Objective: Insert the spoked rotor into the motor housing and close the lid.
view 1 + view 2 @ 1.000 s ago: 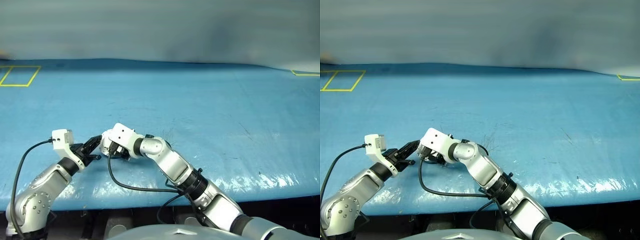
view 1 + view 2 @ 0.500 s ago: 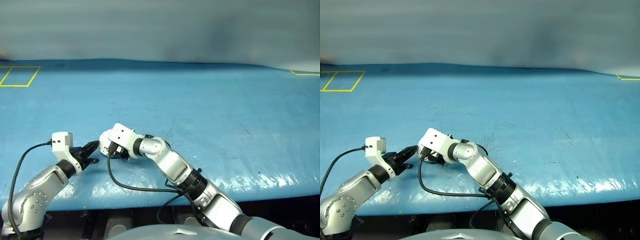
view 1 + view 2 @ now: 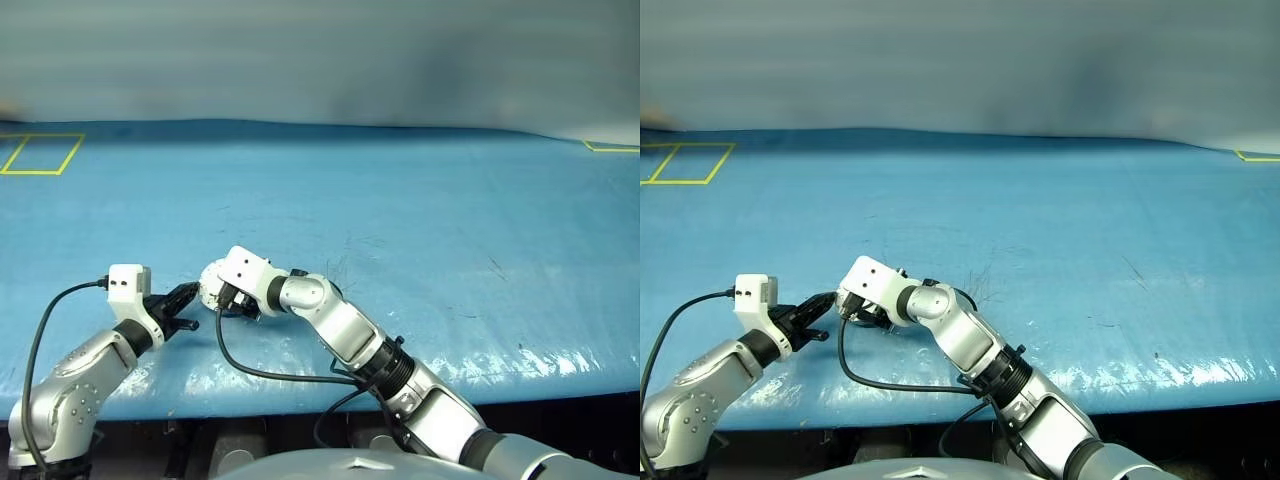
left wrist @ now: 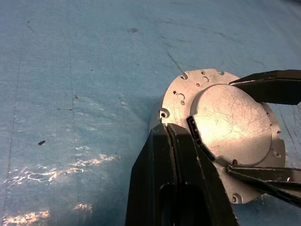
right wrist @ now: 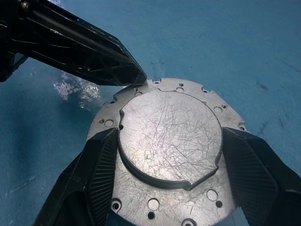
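Observation:
The lid (image 5: 169, 136), a round scratched grey disc with a raised centre circle and a holed flange, lies face up on the blue table near its front left. It covers the motor housing, and the spoked rotor is hidden. My right gripper (image 5: 171, 157) straddles the lid, with one finger pressed against each side of the raised circle. In the head views it shows as the right gripper (image 3: 228, 300) over a silver disc (image 3: 210, 288). My left gripper (image 4: 165, 129) is shut and empty, its tips touching the flange's edge on the left.
The blue table cover (image 3: 400, 200) stretches far behind and to the right. Yellow tape squares mark its far left corner (image 3: 40, 152) and far right edge (image 3: 610, 147). The table's front edge (image 3: 300, 395) runs just below my arms.
My left wrist has rolled a little and its fingers sit slightly lower against the disc's edge. The right gripper and the disc have not moved.

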Available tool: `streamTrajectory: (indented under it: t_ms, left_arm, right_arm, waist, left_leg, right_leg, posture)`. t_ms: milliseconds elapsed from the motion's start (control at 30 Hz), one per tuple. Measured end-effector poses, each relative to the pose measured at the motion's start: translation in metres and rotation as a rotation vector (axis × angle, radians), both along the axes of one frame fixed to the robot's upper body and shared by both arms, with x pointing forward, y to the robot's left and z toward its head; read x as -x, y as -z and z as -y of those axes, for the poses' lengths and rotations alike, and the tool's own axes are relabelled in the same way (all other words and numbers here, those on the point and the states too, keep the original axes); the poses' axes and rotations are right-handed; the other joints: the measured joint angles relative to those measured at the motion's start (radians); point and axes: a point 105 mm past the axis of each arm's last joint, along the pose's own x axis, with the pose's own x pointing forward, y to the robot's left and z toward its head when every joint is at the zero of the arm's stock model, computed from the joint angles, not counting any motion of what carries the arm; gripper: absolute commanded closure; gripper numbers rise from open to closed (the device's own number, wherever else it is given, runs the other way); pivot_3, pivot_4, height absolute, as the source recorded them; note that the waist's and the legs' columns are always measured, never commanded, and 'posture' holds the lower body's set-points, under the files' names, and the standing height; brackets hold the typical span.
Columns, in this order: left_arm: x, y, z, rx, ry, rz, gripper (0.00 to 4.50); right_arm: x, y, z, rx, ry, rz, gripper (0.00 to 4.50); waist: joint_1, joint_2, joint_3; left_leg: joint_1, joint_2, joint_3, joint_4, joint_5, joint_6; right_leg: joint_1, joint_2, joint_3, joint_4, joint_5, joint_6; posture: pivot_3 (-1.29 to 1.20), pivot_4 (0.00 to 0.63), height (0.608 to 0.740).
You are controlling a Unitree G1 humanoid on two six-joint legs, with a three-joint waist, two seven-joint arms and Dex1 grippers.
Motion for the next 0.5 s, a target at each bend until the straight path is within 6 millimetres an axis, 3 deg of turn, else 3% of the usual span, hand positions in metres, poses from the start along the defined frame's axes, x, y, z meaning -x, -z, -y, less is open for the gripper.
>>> streamTrajectory:
  t_ms: [200,500]
  left_arm:
    - [-0.006,-0.014,0.002,0.071,-0.030,0.084,4.50]
    - [0.004,0.003,0.007,0.028,0.010,-0.022,4.50]
  right_arm:
    - [0.001,0.000,-0.001,-0.003,-0.002,-0.001,1.44]
    - [0.001,0.000,-0.001,-0.003,-0.002,-0.003,1.44]
  waist:
    - [0.000,-0.001,0.000]
    - [-0.001,0.000,0.000]
  left_leg:
    - [0.000,0.000,0.000,-0.001,0.000,0.000]
    - [0.000,0.000,0.000,-0.002,0.000,-0.001]
  right_leg:
    - [-0.001,0.000,0.000,0.000,0.000,0.000]
    - [-0.001,0.000,0.000,0.000,0.000,0.000]
  posture:
    - [0.00,0.150,0.740]
    - [0.00,0.150,0.740]
